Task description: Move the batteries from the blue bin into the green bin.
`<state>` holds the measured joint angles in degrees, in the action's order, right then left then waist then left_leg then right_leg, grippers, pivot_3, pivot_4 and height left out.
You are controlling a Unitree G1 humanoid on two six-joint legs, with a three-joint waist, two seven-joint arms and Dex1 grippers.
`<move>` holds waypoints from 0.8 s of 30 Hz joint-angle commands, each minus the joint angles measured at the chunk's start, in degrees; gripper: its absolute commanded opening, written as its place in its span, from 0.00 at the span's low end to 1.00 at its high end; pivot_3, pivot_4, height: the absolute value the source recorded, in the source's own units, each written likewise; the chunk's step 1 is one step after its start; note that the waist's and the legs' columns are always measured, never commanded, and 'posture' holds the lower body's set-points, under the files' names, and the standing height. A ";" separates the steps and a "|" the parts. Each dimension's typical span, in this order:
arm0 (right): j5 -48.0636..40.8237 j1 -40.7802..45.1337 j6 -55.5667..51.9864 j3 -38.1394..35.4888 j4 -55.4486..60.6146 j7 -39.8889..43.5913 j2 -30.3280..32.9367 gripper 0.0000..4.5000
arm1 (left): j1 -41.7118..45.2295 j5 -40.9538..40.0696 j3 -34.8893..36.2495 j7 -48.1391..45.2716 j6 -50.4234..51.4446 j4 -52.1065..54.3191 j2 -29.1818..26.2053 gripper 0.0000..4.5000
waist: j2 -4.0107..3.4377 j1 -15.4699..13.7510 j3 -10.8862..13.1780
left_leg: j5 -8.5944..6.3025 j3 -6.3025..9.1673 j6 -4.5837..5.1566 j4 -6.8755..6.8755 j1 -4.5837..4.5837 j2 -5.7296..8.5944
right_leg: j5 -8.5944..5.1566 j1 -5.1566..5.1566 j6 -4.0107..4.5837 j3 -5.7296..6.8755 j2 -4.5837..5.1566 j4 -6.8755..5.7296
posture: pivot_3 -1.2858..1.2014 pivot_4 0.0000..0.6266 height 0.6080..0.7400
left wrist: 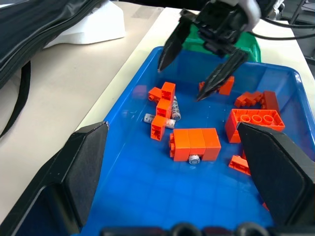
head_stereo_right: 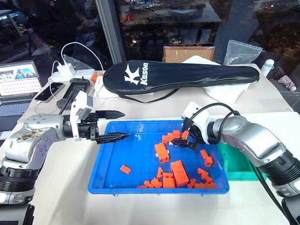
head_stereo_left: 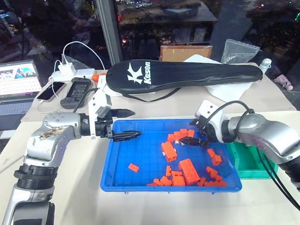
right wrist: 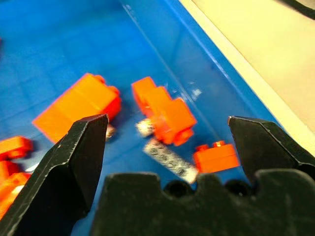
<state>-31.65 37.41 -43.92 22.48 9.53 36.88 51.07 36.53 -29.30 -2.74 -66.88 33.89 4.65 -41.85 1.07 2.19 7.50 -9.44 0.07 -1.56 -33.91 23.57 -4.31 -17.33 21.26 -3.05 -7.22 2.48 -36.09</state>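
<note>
The right gripper (left wrist: 204, 66) hangs with its black fingers spread wide and empty over the far end of the large shallow bright-blue plastic bin (head_stereo_left: 120, 168). Just below it, small silvery-grey cylindrical batteries (left wrist: 174, 107) lie among orange plastic building blocks (left wrist: 195, 144). The left gripper (head_stereo_left: 127, 124), jaws parted and empty, hovers over the bin's left rim; the small green plastic bin (head_stereo_left: 250, 163) stands touching the blue bin's right side.

A pale counter (head_stereo_left: 146, 209) carries the blue bin (head_stereo_left: 118, 173) at its near middle, with the green bin (head_stereo_left: 250, 165) touching its right side. Farther back lie a black racket case (head_stereo_left: 188, 77), a laptop (head_stereo_left: 13, 85) at far left, and a phone (head_stereo_left: 51, 91).
</note>
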 commanded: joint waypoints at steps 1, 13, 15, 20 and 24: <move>4.07 1.15 2.27 -1.20 -1.48 3.11 -2.62 1.00 | 0.29 -0.70 1.80 0.48 0.00 2.59 -0.76 1.00 | 0.00 -0.03 0.00 | 0.00 0.00 0.00 0.00 0.00 0.01 | 0.00 0.00 0.00 0.00 0.00 0.00 | 0.52 0.24 1.00; 12.95 -0.14 4.68 -2.69 -3.91 6.66 -8.73 0.23 | -0.49 -1.15 2.22 1.73 1.24 4.28 -0.39 1.00 | -0.01 -0.27 0.00 | 0.00 0.00 0.00 -0.02 -0.04 0.01 | 0.01 -0.03 0.01 0.00 -0.01 -0.05 | 0.52 0.24 1.00; 13.65 -0.07 5.54 -3.72 -3.38 6.96 -9.25 0.10 | -0.37 -0.45 1.93 1.73 0.59 3.62 -0.34 1.00 | -0.01 -0.27 0.00 | 0.00 0.00 -0.01 -0.02 -0.06 0.02 | 0.01 -0.04 0.01 0.00 -0.01 -0.07 | 0.52 0.24 1.00; 11.47 0.61 3.48 -8.34 0.55 9.36 -8.44 0.11 | 0.05 0.00 1.32 1.34 -0.13 2.60 0.16 1.00 | -0.01 -0.40 0.00 | 0.00 0.00 -0.01 -0.02 -0.06 0.02 | 0.01 -0.05 0.01 0.00 -0.01 -0.07 | 0.52 0.24 1.00; 5.15 -1.53 -4.57 -14.24 5.24 14.74 -2.77 0.11 | 0.71 0.65 0.55 0.93 -1.03 1.49 0.98 1.00 | -0.01 -1.06 0.00 | 0.00 0.00 -0.01 -0.02 -0.06 0.02 | 0.09 -0.07 0.14 0.00 0.00 -0.06 | 0.52 0.24 1.00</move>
<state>-22.43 36.89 -44.18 13.01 10.33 48.00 44.66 35.88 -29.14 -2.48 -65.78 34.64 5.97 -40.93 1.06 1.13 7.50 -9.44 0.07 -1.57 -33.93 23.51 -4.28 -17.24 21.19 -2.91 -7.22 2.48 -36.15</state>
